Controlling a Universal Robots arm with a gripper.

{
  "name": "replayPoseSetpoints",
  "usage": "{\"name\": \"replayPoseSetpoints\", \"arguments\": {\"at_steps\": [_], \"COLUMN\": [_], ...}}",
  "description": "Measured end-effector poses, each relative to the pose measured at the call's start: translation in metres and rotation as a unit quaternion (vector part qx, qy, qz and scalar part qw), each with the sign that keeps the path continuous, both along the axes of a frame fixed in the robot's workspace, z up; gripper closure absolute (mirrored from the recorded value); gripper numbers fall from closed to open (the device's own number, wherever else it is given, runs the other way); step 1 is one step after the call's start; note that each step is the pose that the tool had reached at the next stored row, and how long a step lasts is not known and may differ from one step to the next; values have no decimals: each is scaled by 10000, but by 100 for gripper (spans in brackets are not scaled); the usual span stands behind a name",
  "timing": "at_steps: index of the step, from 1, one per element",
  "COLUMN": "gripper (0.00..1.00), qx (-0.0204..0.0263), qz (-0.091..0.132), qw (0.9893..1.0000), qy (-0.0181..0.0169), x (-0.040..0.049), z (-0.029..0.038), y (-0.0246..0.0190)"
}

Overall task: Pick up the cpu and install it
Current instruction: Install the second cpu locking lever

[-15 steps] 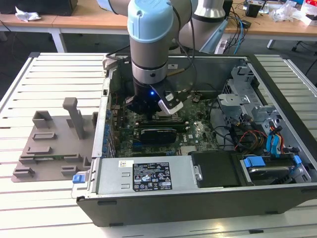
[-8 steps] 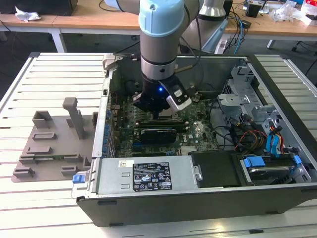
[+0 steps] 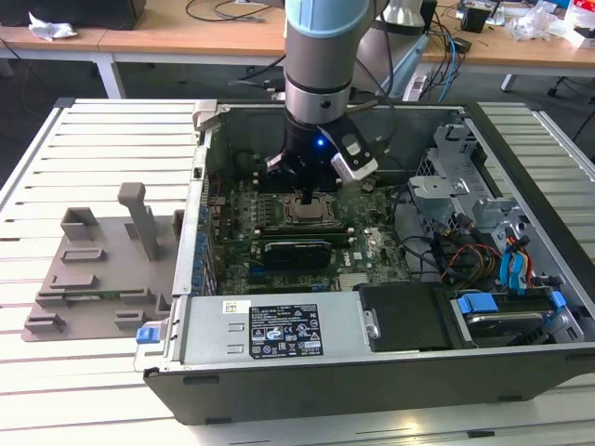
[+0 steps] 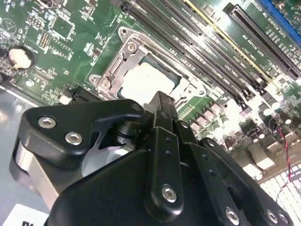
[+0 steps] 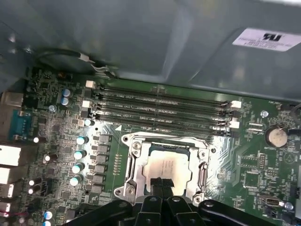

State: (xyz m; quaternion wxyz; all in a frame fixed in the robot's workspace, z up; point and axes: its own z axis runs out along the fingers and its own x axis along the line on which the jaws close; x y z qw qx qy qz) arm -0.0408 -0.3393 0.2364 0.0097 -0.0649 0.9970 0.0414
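Now my pincer [image 5: 162, 186] poised straight over motherboard [image 5: 244, 160] socket [image 5: 164, 165], fingertips pinched together, touching cpu [image 5: 164, 165]. Cpu lies flat inside socket frame, seated; not grasped.

In both wrist views the gripper's [image 5: 162, 184] black body covers one edge of the cpu [image 5: 165, 168]. In the exterior view the arm [image 3: 321, 56] is cut off above.

One high outside camera, two close wrist cameras.
The exterior view looks down into the open case [image 3: 390, 372]; both wrist views look past the fingers [image 5: 162, 186] at the socket [image 4: 141, 70].
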Motion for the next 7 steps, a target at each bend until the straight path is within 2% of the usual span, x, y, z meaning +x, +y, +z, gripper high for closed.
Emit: {"name": "replayPoseSetpoints", "arguments": {"at_steps": [7], "gripper": [89], "qx": [1], "qz": [-1], "qw": [10000], "qy": [0], "x": [-1], "z": [8], "y": [0]}}
